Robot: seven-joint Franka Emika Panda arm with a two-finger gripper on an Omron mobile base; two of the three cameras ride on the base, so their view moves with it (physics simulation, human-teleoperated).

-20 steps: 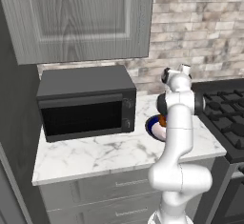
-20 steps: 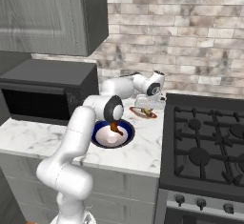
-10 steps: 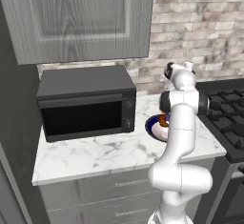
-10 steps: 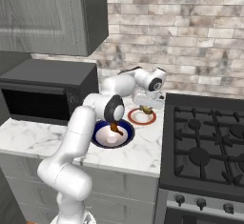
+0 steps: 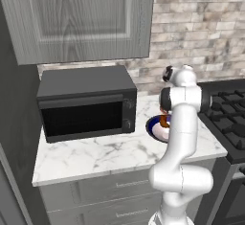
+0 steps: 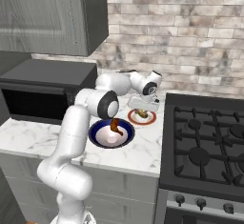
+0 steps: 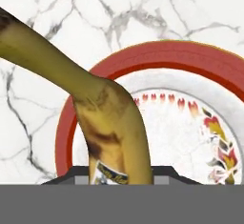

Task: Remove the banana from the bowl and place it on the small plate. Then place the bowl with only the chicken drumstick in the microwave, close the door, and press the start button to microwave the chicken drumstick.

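Even, flat rendered light, soft faint shadows, no glare; coarse and slightly blurred throughout.

arm: white, rising from base, elbow bent, reaching forward | wrist: angled downward | end effector (image 6: 143, 109): pointing down, jaws partly closed, clamped on the banana (image 7: 102, 118)

white arm (image 5: 181, 138) rising at right, blue-rimmed bowl (image 5: 154, 128) partly hidden behind it on the marble surface (image 5: 105, 154), closed microwave (image 5: 86, 102) at left, stove (image 5: 228, 118) far right
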